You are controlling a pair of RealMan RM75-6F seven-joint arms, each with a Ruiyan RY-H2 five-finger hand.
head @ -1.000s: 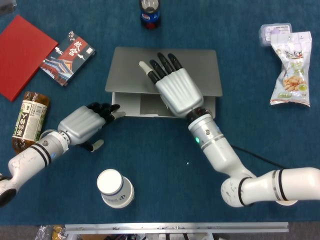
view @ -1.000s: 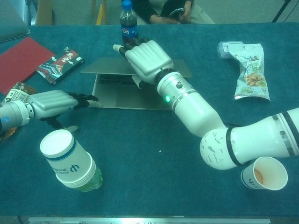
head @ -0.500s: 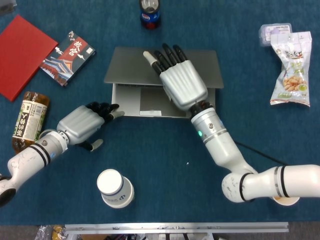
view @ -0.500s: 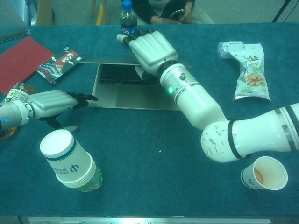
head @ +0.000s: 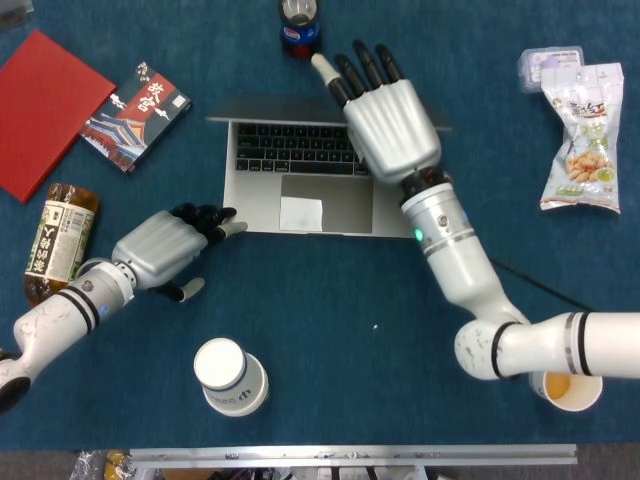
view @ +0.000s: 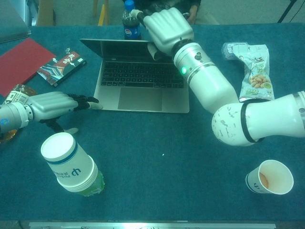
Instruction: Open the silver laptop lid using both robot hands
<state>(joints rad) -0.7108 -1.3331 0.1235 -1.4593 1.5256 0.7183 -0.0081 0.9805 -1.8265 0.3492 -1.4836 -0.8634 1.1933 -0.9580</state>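
Since a second ago the silver laptop (head: 300,170) has gone from nearly closed to well open: its lid (view: 121,50) now stands raised at the back, and the dark keyboard (view: 140,75) and trackpad (view: 139,98) show in full. Over the same second the right hand (head: 388,112) has travelled away from the robot with the lid, from over the middle of the machine to its far right corner.

That hand holds nothing enclosed; its fingers (head: 362,66) are extended and slightly apart, reaching past the lid's top edge, while the palm sits over the right end of the keyboard (whether the fingers are pressing the lid from behind cannot be told). The left hand (head: 165,248) has barely shifted. It lies low on the blue table (head: 330,350), fingers loosely curled and empty, with its dark fingertips (head: 218,220) just at the laptop's front left corner.

The laptop sits at the centre of the far half of the table, a cola bottle (head: 299,25) just behind it. A red book (head: 40,110) and a patterned packet (head: 137,102) lie to its left, a tea bottle (head: 60,240) nearer the left hand. A paper cup (head: 228,375) stands near the front edge, a snack bag (head: 582,135) far right.
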